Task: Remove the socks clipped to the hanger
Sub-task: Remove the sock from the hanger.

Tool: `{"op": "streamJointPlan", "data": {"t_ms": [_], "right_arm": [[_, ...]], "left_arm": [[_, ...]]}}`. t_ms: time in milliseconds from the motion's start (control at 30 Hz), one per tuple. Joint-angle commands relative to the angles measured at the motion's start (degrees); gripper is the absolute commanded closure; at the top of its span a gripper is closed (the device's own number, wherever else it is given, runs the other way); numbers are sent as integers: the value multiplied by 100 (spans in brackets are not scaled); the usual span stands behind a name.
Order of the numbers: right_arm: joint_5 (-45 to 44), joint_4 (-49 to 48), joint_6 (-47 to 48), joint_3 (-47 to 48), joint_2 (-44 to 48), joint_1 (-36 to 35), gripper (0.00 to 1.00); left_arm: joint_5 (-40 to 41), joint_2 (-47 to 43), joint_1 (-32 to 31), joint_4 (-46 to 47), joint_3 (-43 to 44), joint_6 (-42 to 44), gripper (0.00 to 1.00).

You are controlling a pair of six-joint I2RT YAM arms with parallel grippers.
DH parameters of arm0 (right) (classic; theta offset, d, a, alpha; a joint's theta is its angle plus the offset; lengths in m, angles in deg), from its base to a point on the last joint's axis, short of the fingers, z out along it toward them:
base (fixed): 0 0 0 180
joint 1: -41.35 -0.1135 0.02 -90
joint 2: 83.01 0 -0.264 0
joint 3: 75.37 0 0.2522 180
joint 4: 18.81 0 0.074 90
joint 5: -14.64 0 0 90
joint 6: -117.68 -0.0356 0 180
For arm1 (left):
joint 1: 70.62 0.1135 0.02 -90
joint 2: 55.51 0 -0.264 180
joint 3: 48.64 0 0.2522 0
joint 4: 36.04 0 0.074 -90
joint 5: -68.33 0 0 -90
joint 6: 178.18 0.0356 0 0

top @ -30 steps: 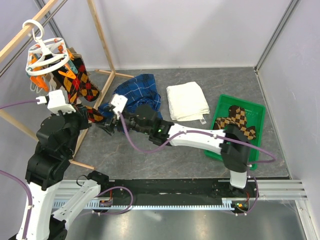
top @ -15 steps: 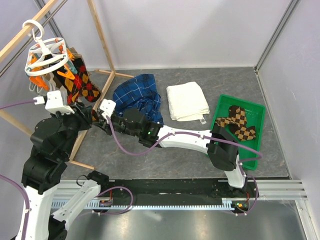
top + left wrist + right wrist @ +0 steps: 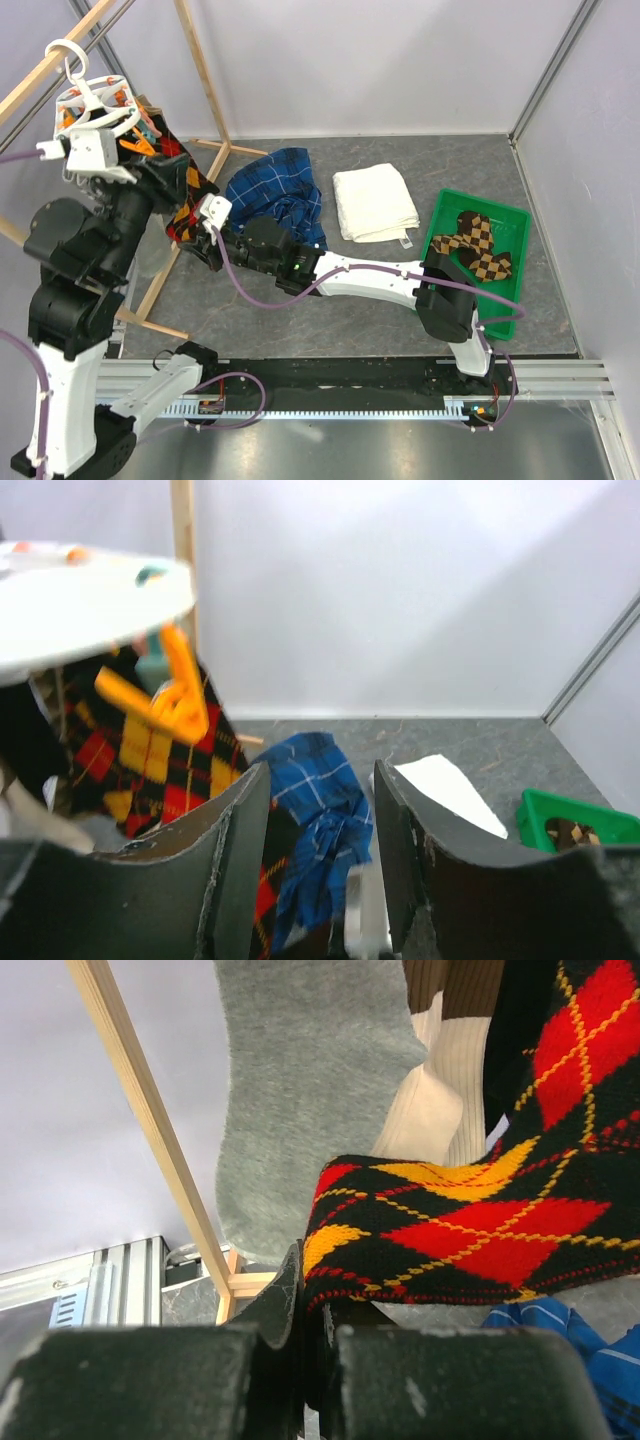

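- At the near right, a green tray is seen on the grey desk, its right rim close to the right wall. Two brown-tan checkered socks lie crossed inside it. Its near-left corner is covered by the right arm's elbow.
- A band of bare desk is visible between the tray and the near rail.
- Left of centre, the right arm's fingers are pressed together on the lower edge of a red, yellow and black argyle sock, which is pinched between them. A wooden rack pole runs just beside them on the left.
- A grey sock and a beige sock are seen hanging just behind the argyle sock.
- Farther back, a crumpled blue plaid shirt and a folded white towel lie side by side. Strips of bare desk are left between them and between towel and tray.
- At the far left, raised, the white hanger is hooked over a rack pole. An orange clothespin dangles from its ring above the argyle sock.
- The left arm's fingers are spread just beside the ring, with nothing gripped.
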Motion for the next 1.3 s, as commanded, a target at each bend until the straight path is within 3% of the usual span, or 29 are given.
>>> {"op": "streamJointPlan", "data": {"t_ms": [0,500,767,900,1267], "right_arm": [[-57,-125,-158,267,-106,-32,100],[-83,-28,-132,241,-54,-58,100],[-2962,825,404,426,183,-436,100],[-3431,413,579,-197,535,-524,100],[-4003,-151,1748,-568,852,-1007,100]], "left_arm": [[-156,642,-6,304,428,383,47],[1795,1610,-14,331,649,1041,46],[2191,1768,-14,-169,1140,780,46],[2490,1821,-6,-390,1413,752,45],[3176,1970,-6,-846,1685,612,46]]}}
